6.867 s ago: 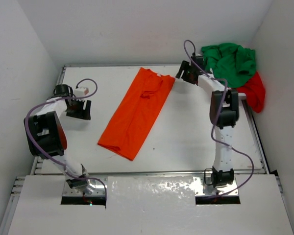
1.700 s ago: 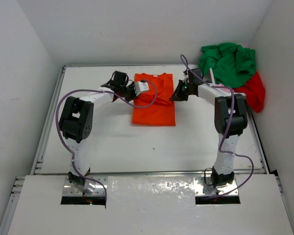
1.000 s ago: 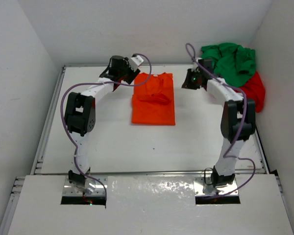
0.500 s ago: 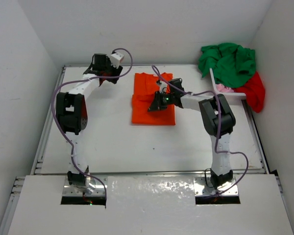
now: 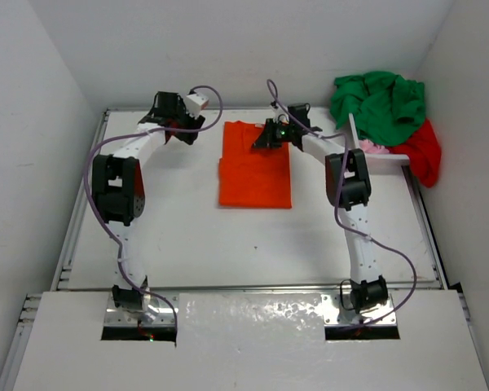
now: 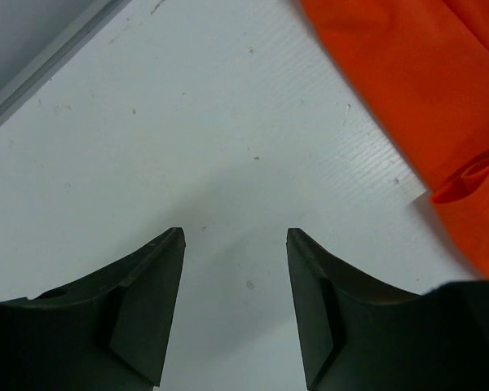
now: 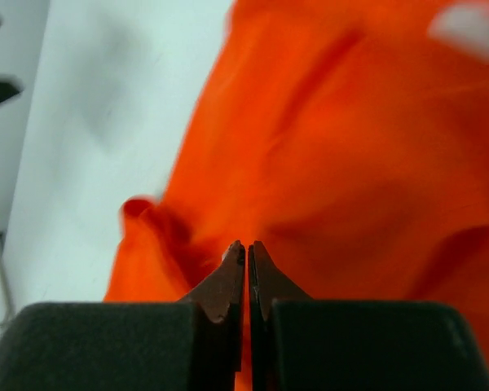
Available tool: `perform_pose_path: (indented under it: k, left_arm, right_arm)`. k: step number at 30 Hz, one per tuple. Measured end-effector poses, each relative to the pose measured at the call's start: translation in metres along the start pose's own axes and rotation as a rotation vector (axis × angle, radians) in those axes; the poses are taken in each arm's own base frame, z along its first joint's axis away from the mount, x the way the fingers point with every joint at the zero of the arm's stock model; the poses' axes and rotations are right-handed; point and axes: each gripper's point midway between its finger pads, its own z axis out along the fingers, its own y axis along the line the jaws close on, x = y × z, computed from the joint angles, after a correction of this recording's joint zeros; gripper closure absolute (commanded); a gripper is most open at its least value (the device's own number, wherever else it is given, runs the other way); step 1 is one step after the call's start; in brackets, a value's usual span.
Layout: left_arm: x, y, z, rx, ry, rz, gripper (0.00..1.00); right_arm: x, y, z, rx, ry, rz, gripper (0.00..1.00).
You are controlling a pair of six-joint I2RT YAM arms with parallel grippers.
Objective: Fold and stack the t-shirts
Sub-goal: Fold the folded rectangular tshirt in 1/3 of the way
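Orange shirt (image 5: 255,171) lay folded; tidying step, likely.
Right gripper (image 7: 246,247) jaws together over it, left gripper (image 6: 235,240) jaws apart; green shirt (image 5: 383,102) probably next.

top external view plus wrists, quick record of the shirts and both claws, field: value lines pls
folded shirt: orange cloth t-shirt, folded to a rectangle, flat on the white table
unfolded pile: green cloth t-shirt crumpled at far right, red cloth t-shirt bunched beside it
left arm: left claw open, empty, over bare table left of the orange shirt
right arm: right claw shut, at the orange shirt's far end; unclear whether it pinches cloth
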Motion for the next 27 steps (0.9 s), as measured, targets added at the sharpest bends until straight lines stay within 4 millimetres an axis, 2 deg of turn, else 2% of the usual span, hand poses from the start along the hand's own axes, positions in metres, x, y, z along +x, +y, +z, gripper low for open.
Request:
perform_pose_path:
  k: [4,7,10,11,14,16,17,19,21,24,27]
  left_arm:
    - [0.003,-0.001,-0.001,0.011,0.017,0.026,0.49]
    - [0.002,-0.004,-0.003,0.027,0.023,0.053,0.49]
    - [-0.005,-0.01,-0.006,0.059,0.021,0.121,0.52]
    - [-0.006,-0.014,-0.009,0.077,0.026,0.156,0.55]
    - [-0.007,-0.045,-0.021,0.181,0.059,0.334,0.55]
    - [-0.01,-0.083,-0.034,0.289,0.07,0.508,0.54]
    - [-0.01,-0.1,-0.04,0.337,0.071,0.575,0.52]
    - [-0.008,-0.141,-0.056,0.455,0.055,0.71,0.48]
    - [0.0,-0.173,-0.068,0.548,0.044,0.8,0.45]
    - [0.027,-0.203,-0.081,0.649,0.07,0.897,0.44]
    - [0.06,-0.218,-0.078,0.704,0.117,0.941,0.43]
  right_arm:
    - [-0.027,-0.036,-0.001,0.093,-0.054,-0.003,0.99]
    - [-0.046,-0.049,-0.012,0.16,-0.098,-0.015,0.97]
    - [-0.065,-0.05,-0.03,0.24,-0.13,-0.038,0.79]
    - [-0.071,-0.048,-0.039,0.279,-0.136,-0.046,0.62]
    - [-0.092,-0.027,-0.082,0.405,-0.154,-0.075,0.54]
    - [-0.088,-0.015,-0.12,0.518,-0.135,-0.072,0.49]
    - [-0.087,0.001,-0.143,0.549,-0.142,-0.08,0.48]
    - [-0.063,0.019,-0.179,0.61,-0.125,-0.072,0.45]
    - [-0.022,0.027,-0.201,0.637,-0.07,-0.044,0.42]
    - [0.059,0.018,-0.211,0.66,0.067,0.044,0.37]
    - [0.14,0.007,-0.209,0.659,0.223,0.153,0.36]
